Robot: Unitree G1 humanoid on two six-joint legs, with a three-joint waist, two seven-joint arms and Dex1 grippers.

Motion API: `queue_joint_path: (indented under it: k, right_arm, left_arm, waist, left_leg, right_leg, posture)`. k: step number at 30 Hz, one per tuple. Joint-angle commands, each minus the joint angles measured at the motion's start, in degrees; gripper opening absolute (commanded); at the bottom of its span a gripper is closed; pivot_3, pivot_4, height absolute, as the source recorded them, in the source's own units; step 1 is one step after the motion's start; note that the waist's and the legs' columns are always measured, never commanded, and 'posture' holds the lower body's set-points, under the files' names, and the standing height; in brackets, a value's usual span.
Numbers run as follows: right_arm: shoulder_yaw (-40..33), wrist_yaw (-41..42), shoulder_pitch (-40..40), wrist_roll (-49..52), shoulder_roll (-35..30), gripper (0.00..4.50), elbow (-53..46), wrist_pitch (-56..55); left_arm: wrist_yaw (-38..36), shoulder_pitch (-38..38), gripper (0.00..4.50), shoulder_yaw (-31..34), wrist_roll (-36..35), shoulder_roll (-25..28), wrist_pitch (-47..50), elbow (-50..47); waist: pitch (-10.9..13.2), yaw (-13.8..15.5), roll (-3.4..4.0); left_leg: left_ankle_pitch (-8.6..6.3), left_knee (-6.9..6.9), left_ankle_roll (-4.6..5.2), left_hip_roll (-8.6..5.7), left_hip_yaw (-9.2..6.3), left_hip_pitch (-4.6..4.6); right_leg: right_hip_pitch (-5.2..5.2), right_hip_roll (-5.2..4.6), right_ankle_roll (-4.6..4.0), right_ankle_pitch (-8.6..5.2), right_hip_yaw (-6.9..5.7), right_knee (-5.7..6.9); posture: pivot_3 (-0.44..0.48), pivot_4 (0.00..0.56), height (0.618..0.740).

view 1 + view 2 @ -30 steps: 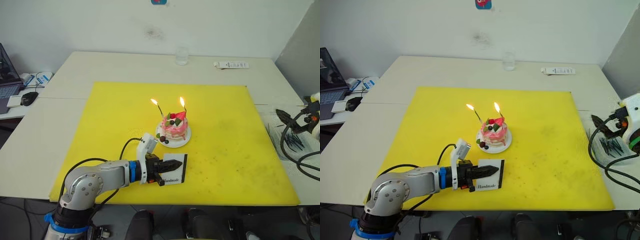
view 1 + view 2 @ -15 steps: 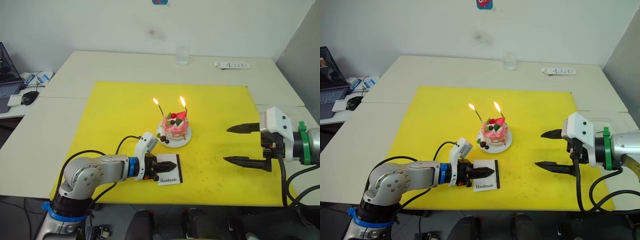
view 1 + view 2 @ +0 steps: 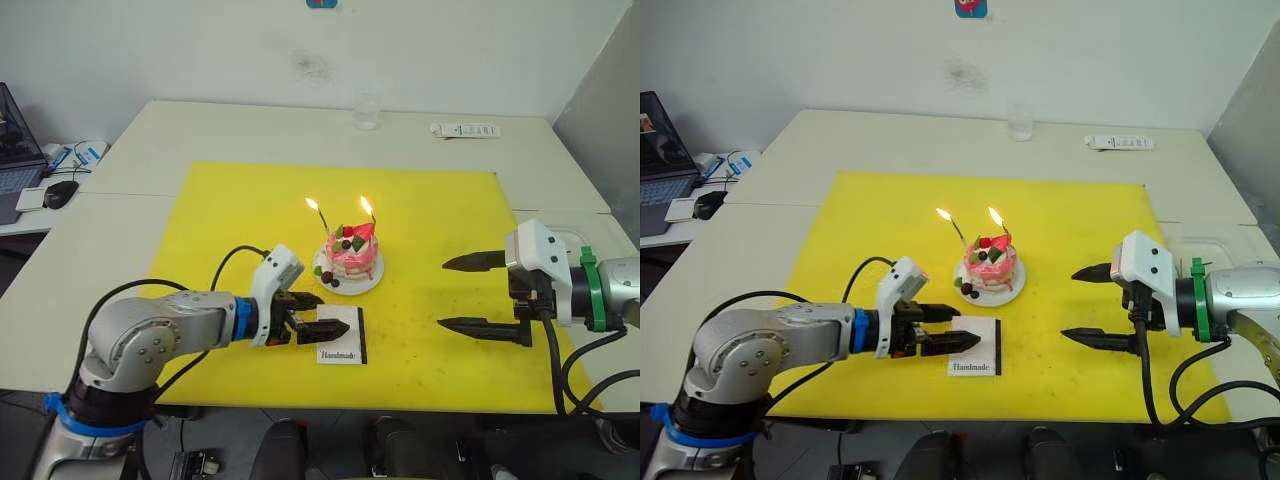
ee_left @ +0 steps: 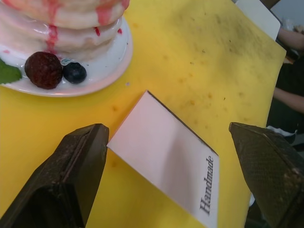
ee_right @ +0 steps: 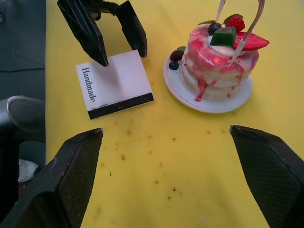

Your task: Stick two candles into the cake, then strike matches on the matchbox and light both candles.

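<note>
The pink cake (image 3: 350, 262) sits on its white plate (image 3: 372, 285) in the middle of the yellow mat. Two thin candles (image 3: 320, 218) (image 3: 369, 214) stand in it, both burning. The white matchbox (image 3: 340, 336) lies flat on the mat in front of the cake, "Handmade" facing up. My left gripper (image 3: 322, 312) is open just left of it, with its fingers (image 4: 78, 166) astride the box's near corner and not touching it. My right gripper (image 3: 443, 294) hangs open over the mat to the right of the cake, holding nothing. The matches are out of view.
The yellow mat (image 3: 230, 230) covers most of the white table. A glass (image 3: 365, 112) and a white remote (image 3: 463, 130) lie at the far edge. A clear tray (image 3: 1205, 248) is behind my right arm. A mouse (image 3: 58, 195) and a laptop sit far left.
My left gripper has opened and has drawn back a little to the left. My right arm has swung in from the right edge, open.
</note>
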Motion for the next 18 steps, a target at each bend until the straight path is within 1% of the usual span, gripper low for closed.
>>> queue_joint_path:
  k: [1, 5, 7, 9, 13, 16, 18]
  right_arm:
    - [-2.05, -0.89, 0.50, -0.45, -0.42, 4.50, -1.20, -1.63]
    - [-5.59, -1.49, 3.23, -3.72, -0.87, 4.50, 0.59, -5.66]
    - [-7.08, -1.01, 4.33, -5.72, -1.07, 4.50, 2.09, -8.67]
    - [-9.18, -0.40, 4.97, -6.67, -1.32, 4.50, 3.75, -10.59]
    - [-14.14, 3.23, 5.47, -6.83, -4.01, 4.50, 7.59, -12.18]
    - [-16.62, 7.10, 5.26, -4.86, -6.38, 4.50, 9.95, -11.72]
    - [-17.39, 9.10, 4.56, -4.07, -7.40, 4.50, 11.60, -11.94]
  left_arm:
    - [-5.04, 0.85, 4.49, 3.08, 1.93, 4.26, -4.00, -2.70]
    - [-16.18, 5.86, 4.49, 6.80, 10.71, 16.05, -14.83, -1.17]
    - [-18.53, 8.78, 4.49, 8.64, 15.72, 18.78, -21.48, 0.57]
    - [-19.39, 11.42, 4.49, 10.36, 21.37, 19.78, -28.60, 2.83]
    - [-22.86, 17.40, 4.49, 17.53, 25.91, 19.90, -37.21, 5.67]
    - [-24.56, 20.39, 4.49, 21.28, 27.49, 19.36, -40.63, 6.54]
    - [-25.29, 21.42, 4.49, 24.05, 26.70, 18.74, -40.69, 6.98]
  waist:
    - [0.00, -0.01, 0.01]
    - [0.02, -0.03, 0.01]
    - [0.04, 0.05, 0.05]
    - [0.05, 0.15, 0.06]
    - [0.07, 0.17, 0.06]
    - [0.08, 0.17, 0.08]
    - [0.08, 0.17, 0.08]
  left_leg:
    - [0.00, -0.01, 0.00, 0.00, 0.02, 0.00]
    - [0.00, -0.03, 0.00, 0.05, 0.01, 0.00]
    - [0.00, -0.05, 0.00, 0.06, 0.02, 0.02]
    - [0.00, -0.05, 0.00, 0.05, 0.02, 0.02]
    - [0.00, -0.05, 0.00, 0.03, 0.12, 0.01]
    - [-0.01, -0.08, 0.00, 0.05, 0.13, 0.00]
    - [-0.01, -0.09, 0.00, 0.08, 0.10, 0.00]
  right_leg:
    - [-0.01, 0.00, 0.00, 0.00, 0.01, 0.00]
    - [-0.05, -0.03, -0.04, -0.02, 0.00, 0.01]
    - [-0.06, -0.12, -0.09, -0.05, -0.01, 0.01]
    - [-0.06, -0.20, -0.13, -0.07, -0.03, 0.01]
    - [-0.06, -0.29, -0.15, -0.08, 0.01, -0.02]
    - [-0.07, -0.33, -0.18, -0.10, -0.01, -0.03]
    - [-0.07, -0.32, -0.20, -0.11, -0.05, -0.03]
  posture:
    - [0.000, 0.150, 0.740]
    - [0.000, 0.150, 0.740]
    - [0.000, 0.150, 0.740]
    - [0.000, 0.150, 0.740]
    - [0.000, 0.150, 0.740]
    - [0.000, 0.150, 0.740]
    - [0.000, 0.150, 0.740]
